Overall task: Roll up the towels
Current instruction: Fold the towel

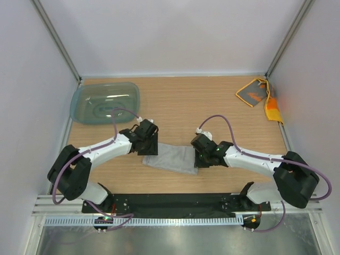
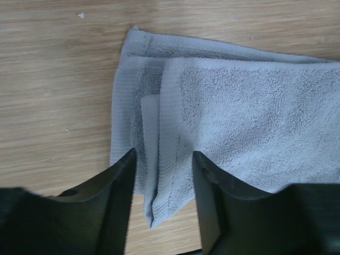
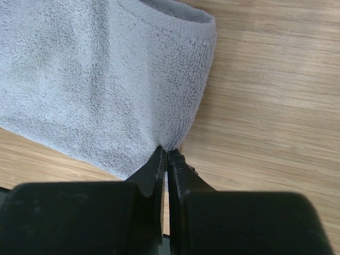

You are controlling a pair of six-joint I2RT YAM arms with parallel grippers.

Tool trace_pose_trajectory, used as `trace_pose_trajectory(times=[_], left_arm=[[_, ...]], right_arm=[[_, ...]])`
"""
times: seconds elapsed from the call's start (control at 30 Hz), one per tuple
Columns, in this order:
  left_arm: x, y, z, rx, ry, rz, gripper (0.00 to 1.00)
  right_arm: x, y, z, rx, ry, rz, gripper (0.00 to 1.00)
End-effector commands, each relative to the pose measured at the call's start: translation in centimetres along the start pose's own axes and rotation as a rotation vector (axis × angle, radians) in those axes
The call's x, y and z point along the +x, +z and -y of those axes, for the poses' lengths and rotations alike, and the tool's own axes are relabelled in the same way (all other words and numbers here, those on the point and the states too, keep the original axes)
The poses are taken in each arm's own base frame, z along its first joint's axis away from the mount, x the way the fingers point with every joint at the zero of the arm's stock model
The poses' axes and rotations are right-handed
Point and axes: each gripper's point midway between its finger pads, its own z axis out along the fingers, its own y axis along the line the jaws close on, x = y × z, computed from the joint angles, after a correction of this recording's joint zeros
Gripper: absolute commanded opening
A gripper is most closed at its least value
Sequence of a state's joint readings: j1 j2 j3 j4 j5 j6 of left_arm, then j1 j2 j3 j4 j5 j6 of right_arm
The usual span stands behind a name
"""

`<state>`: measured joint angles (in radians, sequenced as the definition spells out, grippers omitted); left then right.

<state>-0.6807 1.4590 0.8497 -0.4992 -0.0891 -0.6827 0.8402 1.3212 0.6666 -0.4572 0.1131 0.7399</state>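
You're working the grey towel [image 1: 171, 158] at the middle of the counter [image 1: 212, 101]: right jaws are pinching its right corner, left jaws are hanging half-open astride the folded left edge. You're wanting every layer caught low before rolling tight.

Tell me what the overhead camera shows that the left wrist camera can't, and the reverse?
Only overhead: the translucent teal plastic tub, the bright orange cloth with a grey face at the far right, and the right pincer. Only the left wrist: stacked folded layers and hemmed edges at one end of the light grey terry towel. Both: that towel, the left pincer with parted fingers, and the wooden table.
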Motion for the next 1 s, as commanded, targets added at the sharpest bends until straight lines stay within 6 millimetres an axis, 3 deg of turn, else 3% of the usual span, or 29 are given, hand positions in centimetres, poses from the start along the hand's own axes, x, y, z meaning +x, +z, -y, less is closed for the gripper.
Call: trace_pose_trajectory(times=[0.0, 0.03, 0.07, 0.17, 0.2, 0.4, 0.53, 0.63, 0.67, 0.77, 0.97], left_arm=[[-0.9, 0.5, 1.7, 0.072, -0.014, 0.03, 0.44], [-0.6, 0.9, 1.6, 0.065, -0.01, 0.018, 0.41], [-0.6, 1.0, 1.6, 0.065, 0.0, 0.016, 0.28], [-1.2, 0.8, 1.9, 0.075, 0.018, 0.032, 0.08], [-1.4, 0.6, 1.9, 0.077, 0.022, 0.04, 0.05], [-3.8, -1.9, 1.0, 0.039, 0.042, 0.169, 0.02], [-3.6, -1.7, -0.4, -0.024, 0.028, 0.176, 0.13], [-2.7, -0.9, -1.5, -0.086, 0.022, 0.141, 0.22], [-2.5, -0.8, -1.9, -0.102, 0.02, 0.131, 0.26], [-2.2, -0.6, -2.7, -0.149, 0.011, 0.122, 0.29], [-3.1, -2.5, -2.5, -0.151, -0.01, 0.154, 0.29]], right_arm=[[-0.4, 0.2, 0.0, -0.002, -0.008, 0.011, 0.02], [-0.2, 0.3, 0.1, -0.001, -0.007, 0.008, 0.02], [-0.1, 0.4, 0.2, 0.003, -0.007, 0.006, 0.02], [0.2, 0.6, 0.3, 0.003, -0.007, -0.003, 0.02], [0.2, 0.6, 0.2, 0.0, -0.007, -0.005, 0.02], [0.7, 1.1, 0.4, 0.005, -0.007, -0.022, 0.02], [0.9, 1.4, 0.3, 0.0, -0.01, -0.036, 0.05], [1.0, 1.5, 0.1, -0.002, -0.011, -0.047, 0.29], [1.0, 1.5, 0.0, -0.006, -0.012, -0.047, 0.45], [0.6, 1.4, -0.1, -0.006, -0.014, -0.036, 0.71], [-1.2, -0.7, -0.1, 0.015, -0.024, 0.018, 0.79]])
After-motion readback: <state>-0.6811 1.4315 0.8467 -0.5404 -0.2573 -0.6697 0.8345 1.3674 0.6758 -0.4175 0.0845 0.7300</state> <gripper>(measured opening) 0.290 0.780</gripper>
